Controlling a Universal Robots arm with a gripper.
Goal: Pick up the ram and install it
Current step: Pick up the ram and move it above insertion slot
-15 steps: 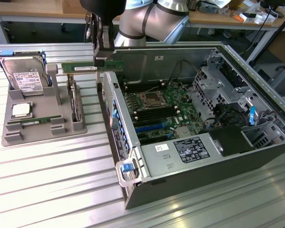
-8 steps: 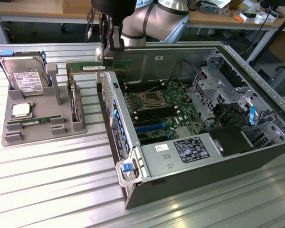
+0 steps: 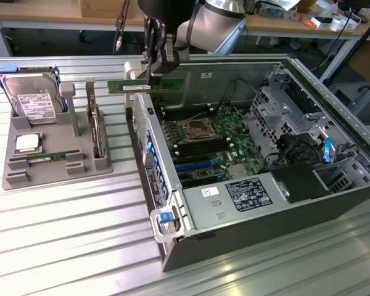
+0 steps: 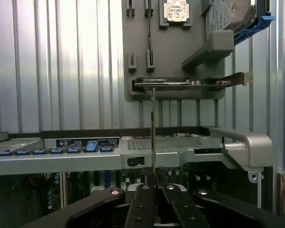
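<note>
You're mid-carry: gripper [image 3: 155,74] jaws clamped on ram [image 3: 132,86], hovering above case [image 3: 149,142] far-left wall. Install undone; likely needs stick aligned with slots [image 3: 180,113].

Ribbed metal table [image 3: 61,246] — glare on slats; cluttered wooden workbench [image 3: 37,9] behind.

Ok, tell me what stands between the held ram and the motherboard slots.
Nothing visible. The claw holds the ram above the case wall; the slots lie uncovered inside the open case.
</note>
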